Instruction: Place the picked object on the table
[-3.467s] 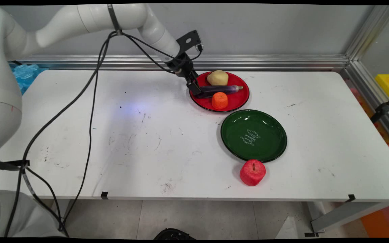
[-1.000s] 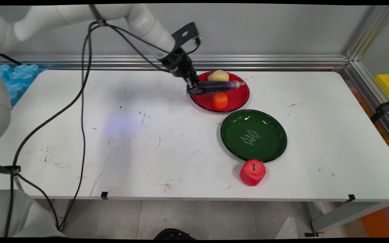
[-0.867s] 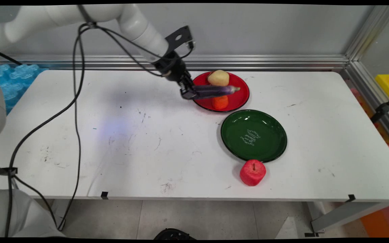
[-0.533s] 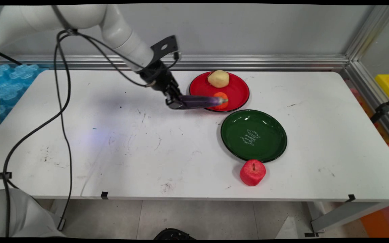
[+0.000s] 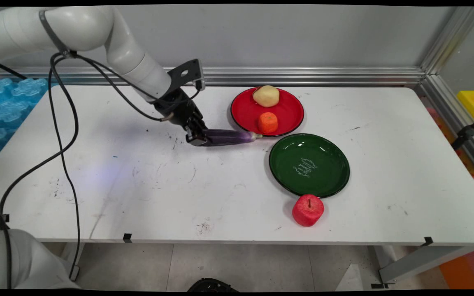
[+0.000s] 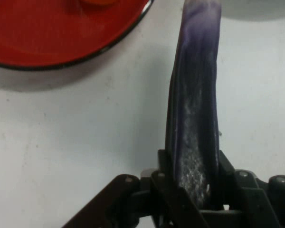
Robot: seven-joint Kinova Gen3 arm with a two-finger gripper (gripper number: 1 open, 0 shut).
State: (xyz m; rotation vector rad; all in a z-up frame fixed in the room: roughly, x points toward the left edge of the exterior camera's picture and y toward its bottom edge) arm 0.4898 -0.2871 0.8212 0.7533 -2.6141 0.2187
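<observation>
Fingers [image 6: 168, 183] clamp purple eggplant [image 6: 195, 109]; red plate [image 6: 52, 33] nr.

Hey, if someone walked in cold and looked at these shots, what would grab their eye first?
Probably the pincer left of centre, shut on one end of a long purple eggplant that sticks out sideways just above the white table. Next, the red plate at the back with a potato and an orange piece, the green plate nearer, and the red apple beside its front rim.

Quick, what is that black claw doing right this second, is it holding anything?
Gripper: closed on one end of the purple eggplant, which sticks out sideways toward the red plate.
</observation>
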